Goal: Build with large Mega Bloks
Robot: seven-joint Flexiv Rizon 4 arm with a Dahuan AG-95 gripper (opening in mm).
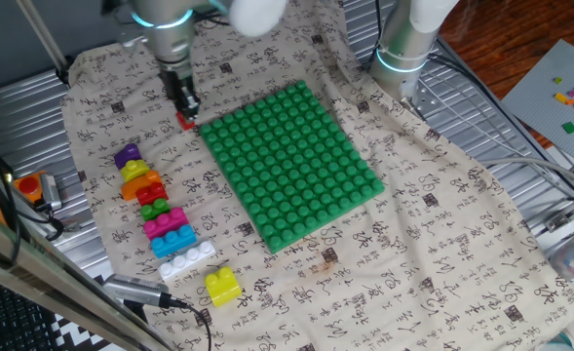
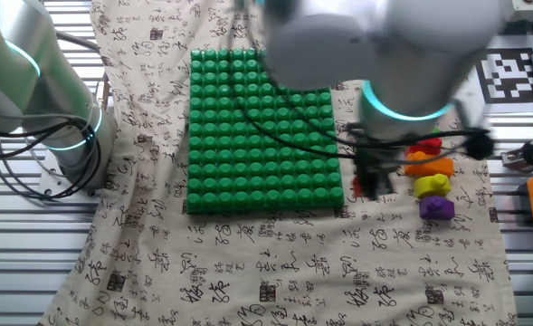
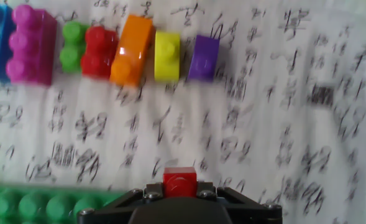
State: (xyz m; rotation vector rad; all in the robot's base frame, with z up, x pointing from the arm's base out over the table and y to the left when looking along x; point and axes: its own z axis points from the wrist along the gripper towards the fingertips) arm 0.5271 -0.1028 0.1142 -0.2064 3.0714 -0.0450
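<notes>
My gripper (image 1: 186,109) is shut on a small red brick (image 1: 184,121), held well above the cloth at the far left corner of the green baseplate (image 1: 291,161). In the hand view the red brick (image 3: 179,182) sits between the jaws. A row of Mega Bloks lies on the cloth: purple (image 1: 127,156), yellow (image 1: 133,169), orange (image 1: 142,182), red, green (image 1: 155,208), pink (image 1: 165,222), blue (image 1: 173,239), white (image 1: 187,259). A lone yellow brick (image 1: 222,286) lies nearer the front. The hand view shows the row from pink (image 3: 30,43) to purple (image 3: 202,57).
A second arm's base (image 1: 403,49) stands behind the baseplate. A grey plate with tiny bricks (image 1: 559,97) lies at the far right. An orange object (image 1: 28,185) sits at the left edge. A pen-like tool (image 1: 140,290) lies near the white brick.
</notes>
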